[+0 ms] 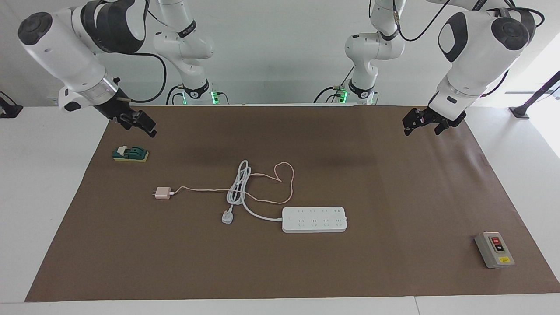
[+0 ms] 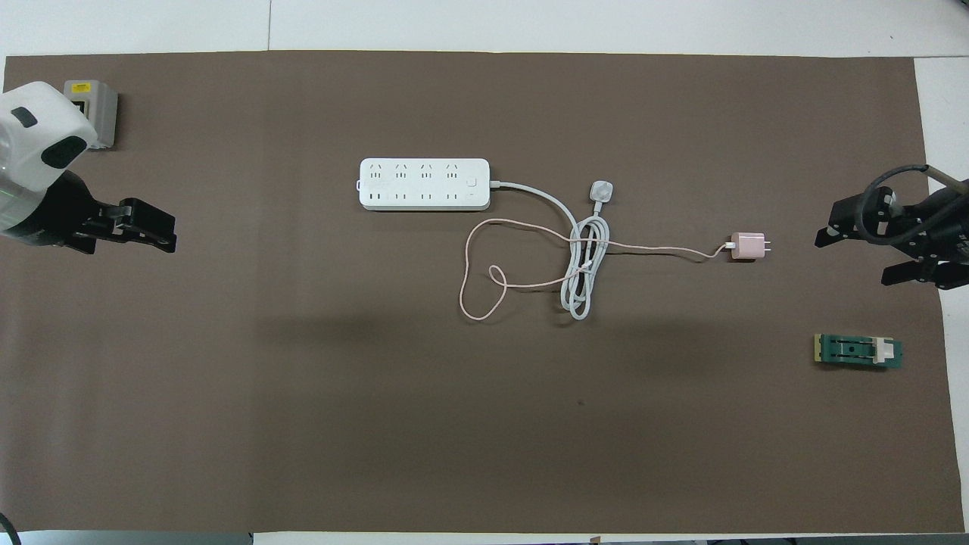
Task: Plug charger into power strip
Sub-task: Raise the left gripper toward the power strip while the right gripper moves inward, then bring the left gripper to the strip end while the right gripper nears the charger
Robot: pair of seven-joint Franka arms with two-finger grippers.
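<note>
The main risk is the thin pink cable (image 1: 280,181): it crosses the coiled thick white cord (image 1: 238,186), so lifting could drag that cord, or the long white two-row power strip (image 1: 314,219). The small pale-pink cube charger (image 1: 163,193) lies on the brown mat (image 1: 393,262), prongs apparently pointing toward the right arm's end, well apart from the strip. The right gripper (image 1: 140,122) and the left gripper (image 1: 426,122) hang open over the mat's ends, holding nothing.

The charger (image 1: 163,193) is pale pink, with a thin pink cable (image 1: 280,183); the power strip (image 1: 314,219) and its three-pin plug (image 1: 227,217) are white; the mat (image 1: 393,197) is plain brown; the switch box (image 1: 494,250) is grey with red and black buttons; the small block (image 1: 130,154) is green on yellow.
</note>
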